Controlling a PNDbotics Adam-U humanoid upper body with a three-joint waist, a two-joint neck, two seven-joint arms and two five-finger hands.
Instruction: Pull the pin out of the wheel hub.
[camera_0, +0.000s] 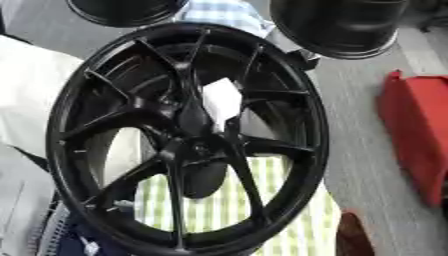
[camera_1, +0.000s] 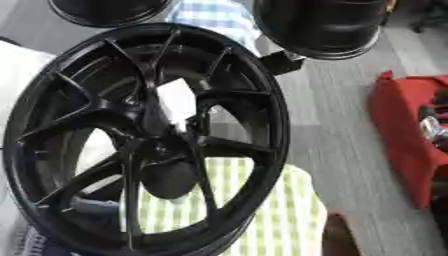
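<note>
A black spoked wheel hub (camera_0: 188, 137) lies face up, filling the view; the pin cannot be made out on it. Behind it lies a green-and-white checked cloth (camera_0: 219, 205) and grey floor (camera_0: 359, 125), with a red bag (camera_0: 420, 135) to the right and two more black rims (camera_1: 319, 25) beyond. Neither hand shows.

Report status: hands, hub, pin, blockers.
Neither hand in view. Black multi-spoke alloy wheel face up, fills frame; its hub faces the camera. Pin can't be made out. White block partly in front of hub; red fabric bag off to the right.
</note>
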